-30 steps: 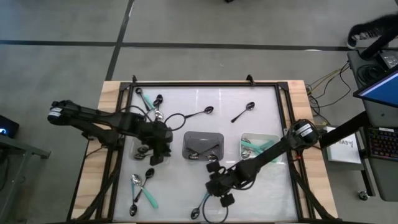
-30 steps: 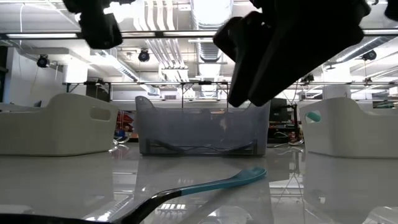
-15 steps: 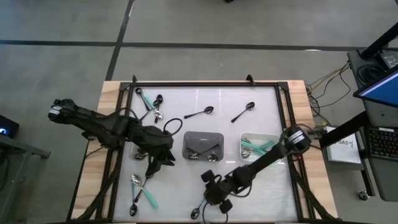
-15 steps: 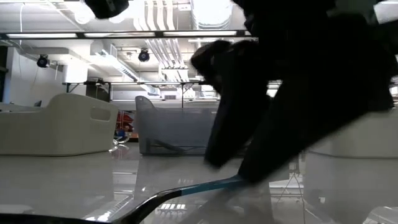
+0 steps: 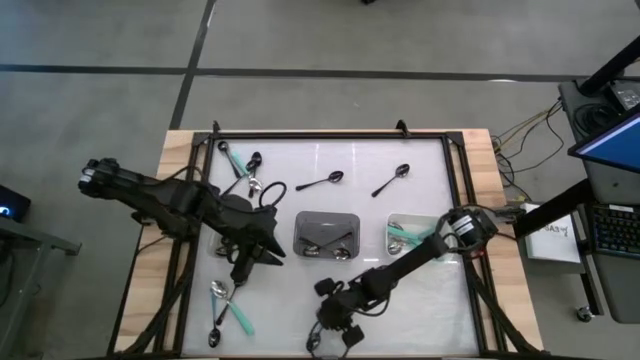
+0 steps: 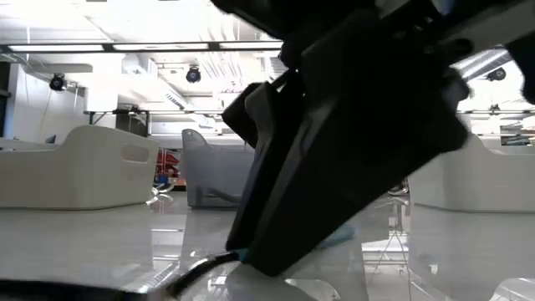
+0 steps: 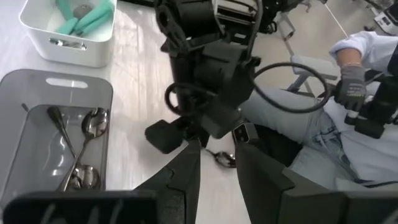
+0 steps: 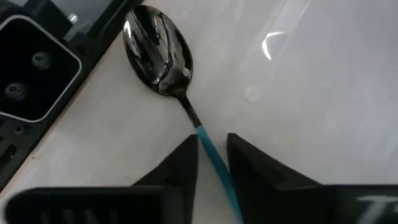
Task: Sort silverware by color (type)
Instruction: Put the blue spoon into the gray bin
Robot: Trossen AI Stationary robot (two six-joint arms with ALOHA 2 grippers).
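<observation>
The spoon under my right gripper has a dark shiny bowl (image 8: 155, 50) and a teal handle (image 8: 212, 155). It lies flat near the table's near edge (image 5: 313, 343). My right gripper (image 8: 212, 165) (image 5: 335, 318) is low over it, open by a narrow gap, with one finger on each side of the handle. My left gripper (image 7: 217, 168) (image 5: 255, 258) hovers near the left white tray (image 5: 218, 243), slightly open and empty. Silver spoons lie in the grey tray (image 5: 327, 220), and mint-green ones in the right white tray (image 5: 432, 220). My right gripper comes from above with its fingers (image 8: 177, 171) astride the teal handle, just behind the spoon's neck (image 8: 202, 134). I cannot tell whether they touch it. The spoon lies flat on the table.
Two black spoons (image 5: 325, 182) (image 5: 392, 180) lie toward the far edge. A small cluster of spoons (image 5: 245, 170) is at the far left, and green and black spoons (image 5: 225, 300) are at the near left. A seated person with a gloved hand (image 7: 349, 87) is beyond the table.
My right gripper has moved toward the table's near edge and leftward, then down onto the teal-handled spoon. My left gripper has shifted from over the left white tray toward the near edge. The spoons have stayed where they were.
</observation>
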